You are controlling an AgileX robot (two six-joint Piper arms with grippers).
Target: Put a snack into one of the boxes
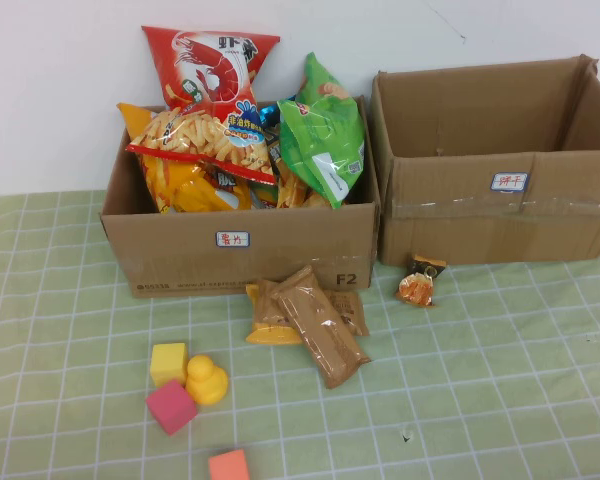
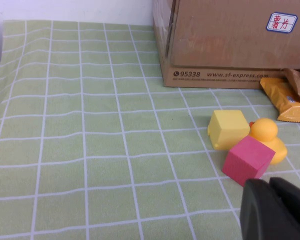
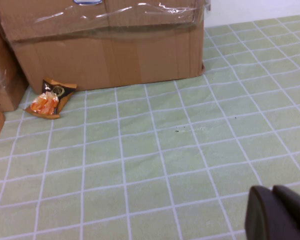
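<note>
Two cardboard boxes stand at the back of the table. The left box (image 1: 180,250) is heaped with snack bags (image 1: 205,140); the right box (image 1: 450,215) looks empty inside. Loose snacks lie in front of them: a long brown packet (image 1: 322,328) across an orange-yellow packet (image 1: 265,322), and a small orange snack (image 1: 419,284) against the right box. My left gripper (image 2: 269,185) is shut and empty, hovering near a pink cube (image 2: 247,160). Shut on nothing as well, my right gripper (image 3: 271,191) hangs over bare cloth, well away from the small orange snack (image 3: 49,101). Neither arm shows in the high view.
A yellow cube (image 1: 168,362), a yellow duck (image 1: 206,380), the pink cube (image 1: 170,406) and an orange cube (image 1: 228,466) sit on the green checked cloth at the front left. A white wall runs behind the boxes.
</note>
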